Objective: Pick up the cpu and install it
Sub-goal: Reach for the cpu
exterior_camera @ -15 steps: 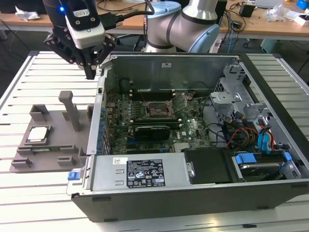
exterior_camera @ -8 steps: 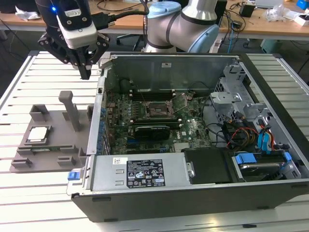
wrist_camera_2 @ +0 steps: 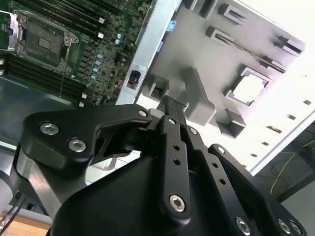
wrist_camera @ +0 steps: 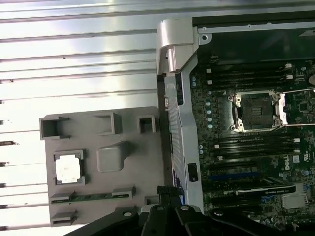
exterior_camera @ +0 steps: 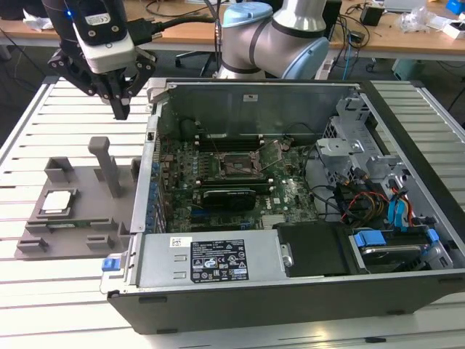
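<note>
Hovering over slatted white table [exterior_camera: 51, 298], gripper [exterior_camera: 120, 109] closed, empty; cpu [exterior_camera: 57, 202] in grey tray [exterior_camera: 81, 218]; wooden desks [exterior_camera: 396, 40] behind.

A slatted white table [exterior_camera: 51, 291] carries 1 grey tray [exterior_camera: 87, 207] beside 1 open computer case [exterior_camera: 254, 304].

Left in the exterior view I see the cpu [exterior_camera: 58, 201], top smooth silvery metal, on a matt grey plastic tray [exterior_camera: 81, 219]. The gripper [exterior_camera: 120, 110] is matt black, the case [exterior_camera: 240, 109] bare dull metal, the table [exterior_camera: 29, 123] slats glossy.

silver arm [exterior_camera: 301, 29], pale-blue joint caps [exterior_camera: 243, 16] — black gripper [exterior_camera: 120, 110] linkages, silver screws [wrist_camera_2: 177, 201]
</note>
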`<state>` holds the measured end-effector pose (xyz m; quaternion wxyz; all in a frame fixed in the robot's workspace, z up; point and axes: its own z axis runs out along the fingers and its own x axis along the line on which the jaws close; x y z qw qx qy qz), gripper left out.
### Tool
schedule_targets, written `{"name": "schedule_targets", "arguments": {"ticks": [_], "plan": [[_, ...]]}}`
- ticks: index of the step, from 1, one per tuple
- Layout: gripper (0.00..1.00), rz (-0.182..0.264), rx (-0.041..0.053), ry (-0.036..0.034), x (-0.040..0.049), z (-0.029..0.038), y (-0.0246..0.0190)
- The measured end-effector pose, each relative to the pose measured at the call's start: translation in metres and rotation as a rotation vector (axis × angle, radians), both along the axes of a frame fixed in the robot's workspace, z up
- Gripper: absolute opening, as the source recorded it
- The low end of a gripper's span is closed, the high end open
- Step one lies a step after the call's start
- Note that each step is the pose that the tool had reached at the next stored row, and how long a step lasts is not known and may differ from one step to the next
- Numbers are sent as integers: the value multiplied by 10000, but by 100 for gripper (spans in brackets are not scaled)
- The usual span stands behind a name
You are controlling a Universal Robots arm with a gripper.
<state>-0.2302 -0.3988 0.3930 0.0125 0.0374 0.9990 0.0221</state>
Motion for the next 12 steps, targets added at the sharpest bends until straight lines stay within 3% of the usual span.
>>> {"name": "schedule_targets", "arguments": {"ticks": [12], "plan": [[11, 0, 0, 0, -162, -2, 0]]}}
